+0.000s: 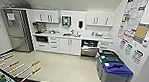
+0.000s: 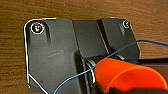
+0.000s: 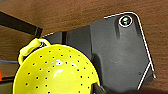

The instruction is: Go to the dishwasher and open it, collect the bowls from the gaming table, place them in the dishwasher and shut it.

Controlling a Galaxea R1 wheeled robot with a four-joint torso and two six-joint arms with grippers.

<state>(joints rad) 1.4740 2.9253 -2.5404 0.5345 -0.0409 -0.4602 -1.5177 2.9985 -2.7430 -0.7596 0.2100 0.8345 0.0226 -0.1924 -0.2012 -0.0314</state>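
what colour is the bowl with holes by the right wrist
Bright yellow bowl, dotted with small holes; clearest in the right wrist view.

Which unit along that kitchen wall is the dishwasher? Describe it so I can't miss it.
Follow the white counter along the far wall, right of the sink. The dishwasher sits under it, brushed steel with a dark gap on top, unlike the white cabinet doors beside it.

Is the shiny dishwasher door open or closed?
Partly open: the stainless-steel dishwasher under the counter shows a dark gap above its tilted silver door.
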